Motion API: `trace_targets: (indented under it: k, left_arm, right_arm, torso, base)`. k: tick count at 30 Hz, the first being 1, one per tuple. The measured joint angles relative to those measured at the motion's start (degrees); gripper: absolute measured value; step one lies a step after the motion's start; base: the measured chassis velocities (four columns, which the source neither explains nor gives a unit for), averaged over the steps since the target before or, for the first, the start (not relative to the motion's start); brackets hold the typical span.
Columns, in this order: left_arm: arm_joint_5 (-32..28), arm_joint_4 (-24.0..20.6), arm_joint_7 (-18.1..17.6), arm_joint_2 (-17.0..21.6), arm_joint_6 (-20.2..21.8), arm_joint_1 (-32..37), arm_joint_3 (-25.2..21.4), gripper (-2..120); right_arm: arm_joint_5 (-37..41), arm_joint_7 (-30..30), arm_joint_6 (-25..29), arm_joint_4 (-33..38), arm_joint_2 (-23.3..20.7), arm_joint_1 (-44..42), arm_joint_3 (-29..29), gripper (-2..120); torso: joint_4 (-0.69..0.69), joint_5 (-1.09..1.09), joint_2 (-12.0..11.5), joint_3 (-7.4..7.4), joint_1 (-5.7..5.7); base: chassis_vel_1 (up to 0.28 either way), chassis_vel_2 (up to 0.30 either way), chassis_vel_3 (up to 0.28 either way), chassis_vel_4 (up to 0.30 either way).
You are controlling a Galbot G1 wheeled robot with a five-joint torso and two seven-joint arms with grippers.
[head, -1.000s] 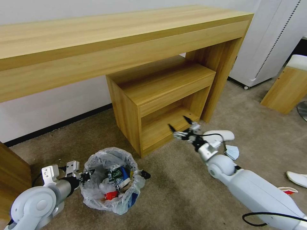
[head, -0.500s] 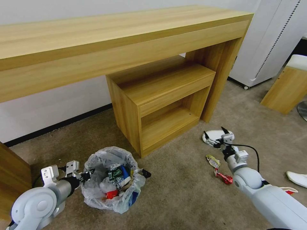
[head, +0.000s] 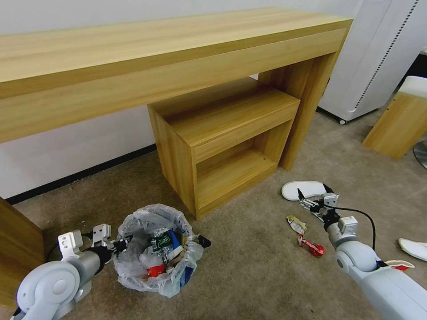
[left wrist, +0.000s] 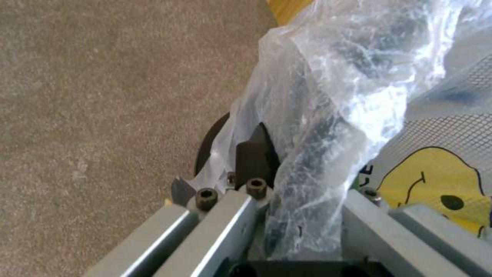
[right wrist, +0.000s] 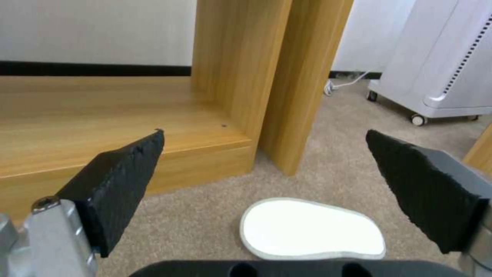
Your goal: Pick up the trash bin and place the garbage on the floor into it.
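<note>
While the left gripper (head: pixel 116 244) pinches the rim of the trash bin (head: pixel 155 253) through its crinkled plastic liner (left wrist: pixel 328 115), the right gripper (head: pixel 314 198) is held nearly level with its jaws spread wide, well above and short of a white slipper (head: pixel 304 189).

The bin rests on the floor (head: pixel 249 266) in front of the low wooden shelf unit (head: pixel 222 133), near that unit's left front corner, and it is already well filled with a cup, wrappers and other litter. The slipper lies on the carpet off the shelf unit's right front corner, beside the desk leg (right wrist: pixel 302 77). In the right wrist view its flat sole (right wrist: pixel 313 232) sits centred between the two black pads (right wrist: pixel 128 177).

The slipper looks thin, light and floppy, so it will probably bend and droop once lifted. A pinch across its narrow width near the middle, or over one side edge, seems the safest hold. A flat sole pressed into short pile gives little to get under, so the pads would have to press down into the carpet to catch the edge.

A yellowish wrapper (head: pixel 296 223) and a red wrapper (head: pixel 312 247) lie close by, towards the bin. They look crinkly and nearly weightless, best nipped at a raised fold. A second slipper (head: pixel 413 249) lies further to the right.
</note>
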Motion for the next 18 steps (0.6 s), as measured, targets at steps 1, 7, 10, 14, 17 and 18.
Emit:
trace_targets:
  k: [1,7,10,14,17,18]
  left_arm:
    - [0.0,0.0,0.0,0.0,0.0,0.0,0.0,0]
    - [0.22,0.03,0.01,-0.21,0.12,0.11,0.0,0]
    - [0.27,0.1,0.01,-0.32,0.17,0.08,0.01,0]
    - [0.31,0.13,0.02,-0.5,0.22,0.05,0.06,0]
    - [0.35,0.14,0.01,-0.56,0.24,0.07,0.07,0]
    - [0.36,0.14,0.02,-0.61,0.24,0.09,0.07,0]
  right_arm:
    - [0.0,0.0,0.0,0.0,0.0,0.0,0.0,100]
    - [-0.06,-0.26,0.0,-0.17,0.24,-0.02,-0.23,100]
    - [-0.05,-0.42,0.04,-0.18,0.23,0.06,-0.28,100]
    - [0.01,-0.61,0.11,-0.26,0.34,0.27,-0.5,100]
    - [-0.01,-0.74,0.16,-0.33,0.45,0.37,-0.63,100]
    - [-0.01,-0.82,0.2,-0.36,0.52,0.42,-0.72,100]
  torso:
    - [0.0,0.0,0.0,0.0,0.0]
    - [0.0,0.0,0.0,0.0,0.0]
    - [0.0,0.0,0.0,0.0,0.0]
    - [0.0,0.0,0.0,0.0,0.0]
    - [0.0,0.0,0.0,0.0,0.0]
    - [0.0,0.0,0.0,0.0,0.0]
  base:
    - [0.0,0.0,0.0,0.0]
    - [0.0,0.0,0.0,0.0]
    - [0.0,0.0,0.0,0.0]
    - [0.0,0.0,0.0,0.0]
    - [0.0,0.0,0.0,0.0]
    - [0.0,0.0,0.0,0.0]
